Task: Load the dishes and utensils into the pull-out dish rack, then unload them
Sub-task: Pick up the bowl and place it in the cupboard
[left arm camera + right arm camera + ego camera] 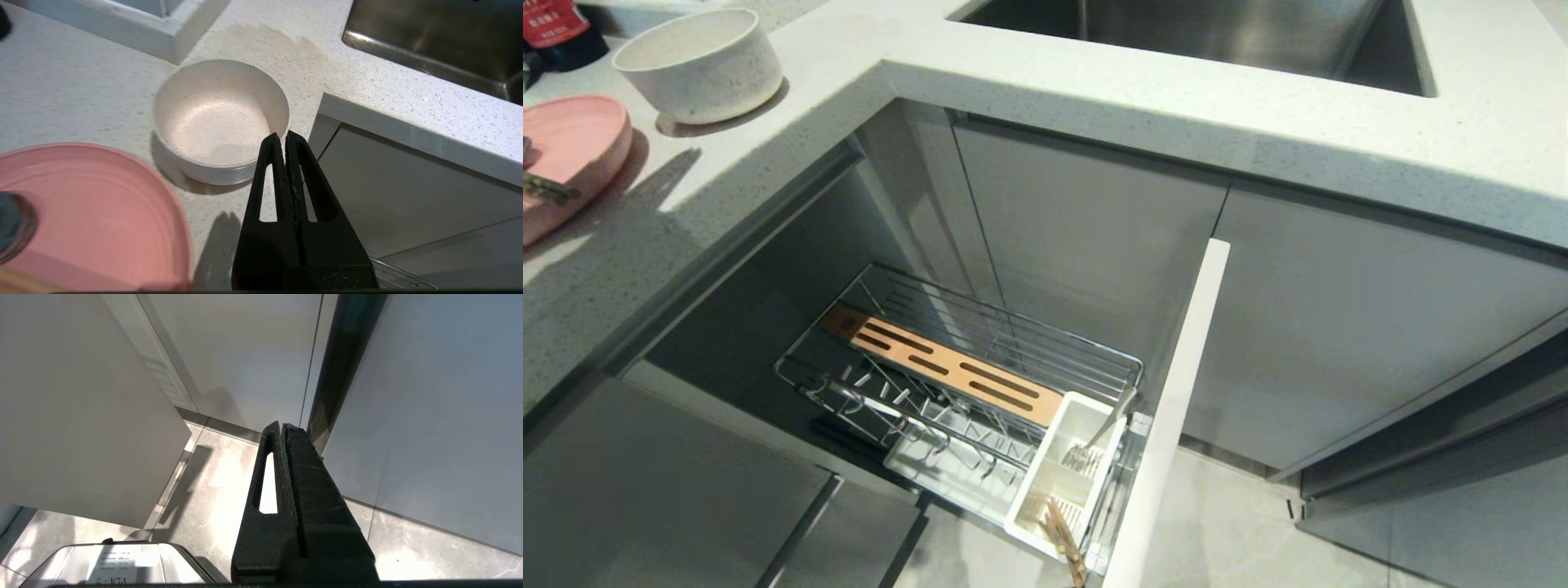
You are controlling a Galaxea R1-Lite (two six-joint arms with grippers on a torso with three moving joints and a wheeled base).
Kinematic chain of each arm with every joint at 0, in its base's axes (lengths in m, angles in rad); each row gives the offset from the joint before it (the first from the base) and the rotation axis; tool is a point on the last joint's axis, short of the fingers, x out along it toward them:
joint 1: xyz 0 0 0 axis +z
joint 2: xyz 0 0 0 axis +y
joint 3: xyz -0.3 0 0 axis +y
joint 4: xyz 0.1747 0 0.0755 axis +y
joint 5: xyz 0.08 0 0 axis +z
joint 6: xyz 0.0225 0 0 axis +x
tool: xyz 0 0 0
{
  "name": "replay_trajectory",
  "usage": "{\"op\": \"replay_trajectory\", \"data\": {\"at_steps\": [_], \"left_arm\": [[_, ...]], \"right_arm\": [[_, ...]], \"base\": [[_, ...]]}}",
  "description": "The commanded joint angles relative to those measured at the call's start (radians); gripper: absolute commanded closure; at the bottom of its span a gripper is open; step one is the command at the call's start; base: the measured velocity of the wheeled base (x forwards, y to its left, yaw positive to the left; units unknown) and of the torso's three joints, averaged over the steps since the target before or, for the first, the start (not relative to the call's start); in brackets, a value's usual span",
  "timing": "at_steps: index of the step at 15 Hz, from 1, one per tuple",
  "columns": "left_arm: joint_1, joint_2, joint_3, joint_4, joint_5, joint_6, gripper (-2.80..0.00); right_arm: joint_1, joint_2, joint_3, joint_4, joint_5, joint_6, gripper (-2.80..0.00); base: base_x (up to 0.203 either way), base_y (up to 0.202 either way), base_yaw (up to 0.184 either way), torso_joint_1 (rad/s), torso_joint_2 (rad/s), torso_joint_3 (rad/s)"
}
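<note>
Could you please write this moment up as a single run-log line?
left gripper: shut, empty, over counter beside white bowl | pink plate: on counter | chopsticks: in caddy | right gripper: shut, parked

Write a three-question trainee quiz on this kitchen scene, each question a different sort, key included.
1. True or false: the white bowl is loaded in the pull-out dish rack.
2. Where are the wooden chopsticks? A) on the countertop B) in the white utensil caddy C) in the sink
3. Fill in: the left gripper hovers beside the bowl with its fingers ____.

Key: 1 false, it stands on the countertop by the pink plate; 2 B; 3 shut.
</note>
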Motion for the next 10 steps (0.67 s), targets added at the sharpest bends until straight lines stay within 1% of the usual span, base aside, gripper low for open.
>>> {"op": "replay_trajectory", "data": {"at_steps": [1, 3, 7, 9, 10], "left_arm": [[-0.009, 0.038, -0.008, -0.003, 0.004, -0.003, -2.80], [-0.009, 0.038, -0.013, -0.003, 0.008, -0.003, -2.80], [-0.011, 0.056, -0.013, -0.020, 0.065, -0.001, -2.80], [-0.022, 0.074, -0.012, -0.013, 0.057, 0.013, -2.80], [-0.029, 0.081, -0.015, -0.013, 0.055, 0.034, -2.80]], "right_arm": [[0.000, 0.001, 0.000, 0.000, 0.000, 0.000, 0.00], [0.000, 0.001, 0.000, 0.000, 0.001, 0.000, 0.00], [0.000, 0.001, 0.000, 0.000, -0.001, 0.000, 0.00], [0.000, 0.001, 0.000, 0.000, 0.000, 0.000, 0.00], [0.000, 0.001, 0.000, 0.000, -0.001, 0.000, 0.00]], "base": [[0.000, 0.000, 0.000, 0.000, 0.00, 0.000], [0.000, 0.000, 0.000, 0.000, 0.00, 0.000], [0.000, 0.000, 0.000, 0.000, 0.00, 0.000], [0.000, 0.000, 0.000, 0.000, 0.00, 0.000], [0.000, 0.000, 0.000, 0.000, 0.00, 0.000]]}}
